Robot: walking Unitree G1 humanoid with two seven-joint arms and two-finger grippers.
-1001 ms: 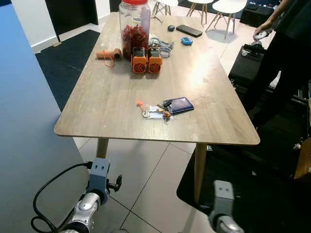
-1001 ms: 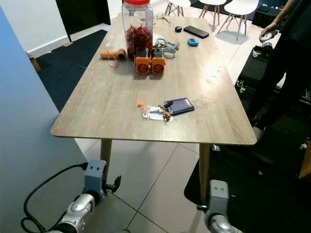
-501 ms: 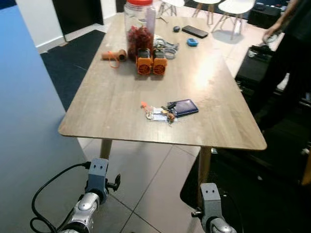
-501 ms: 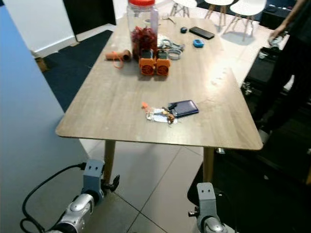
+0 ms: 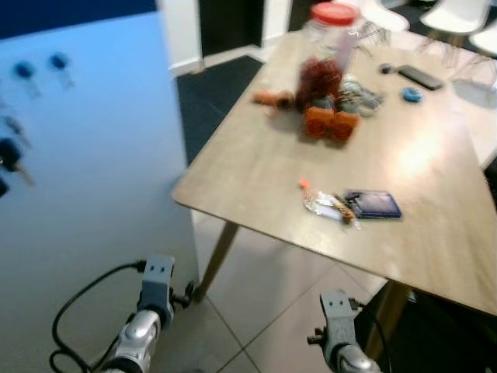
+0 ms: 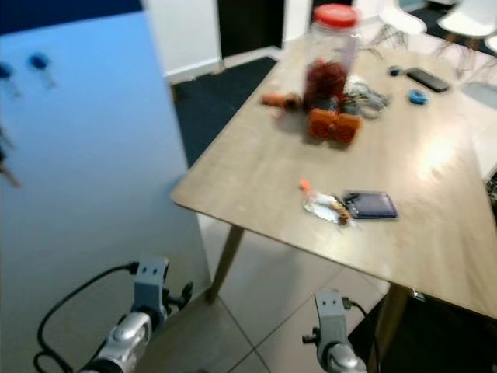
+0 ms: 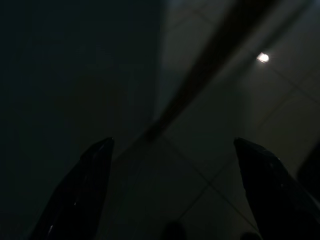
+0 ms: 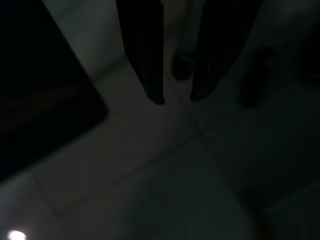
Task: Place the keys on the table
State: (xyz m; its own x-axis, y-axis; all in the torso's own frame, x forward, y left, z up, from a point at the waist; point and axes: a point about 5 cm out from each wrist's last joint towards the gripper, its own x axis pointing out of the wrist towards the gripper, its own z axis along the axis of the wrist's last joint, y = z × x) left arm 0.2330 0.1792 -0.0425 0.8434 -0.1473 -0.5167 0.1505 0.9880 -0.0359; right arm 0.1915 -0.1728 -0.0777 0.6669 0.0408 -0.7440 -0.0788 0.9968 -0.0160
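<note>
Down low on the left, the left arm (image 5: 146, 320) hanging idle past the near corner of the counter (image 5: 256, 167), silver forearm pointing at the floor, a black cable looping off the grey wrist block. In the dim left wrist view, the left claw (image 7: 173, 143) spread wide, both black fingers (image 7: 82, 185) far apart at the frame's edges, gripping nothing, touching nothing; past them only tiled floor (image 7: 220, 150), a slanting counter leg (image 7: 200, 75) and one bright spot of reflected light. Lower right, the right arm (image 5: 335, 342) hanging likewise, wrist block up, below the counter's near edge and well apart from everything on top. In the dark right wrist view, the right claw (image 8: 177, 99) narrowly parted, a slim gap between the two tips, empty, aimed at pale tiles beside a dark mat (image 8: 45, 100). Up on the counter, the keys (image 5: 332, 206) lying flat near the front edge, a small orange tag (image 5: 304, 183) at one end, a dark blue wallet (image 5: 373, 204) just beside them at the other, seemingly touching. Farther back, a tall clear jar (image 5: 326, 48) with a red lid, upright, reddish contents inside; two orange blocks (image 5: 331, 123) side by side right in front of it. Beyond those, a black phone (image 5: 420, 76) and a small blue round thing (image 5: 411, 94), near each other at the far end. To the left, a large blue panel (image 5: 93, 171) close to the counter's corner, small blurred objects hanging on its upper part, too soft to tell what.
</note>
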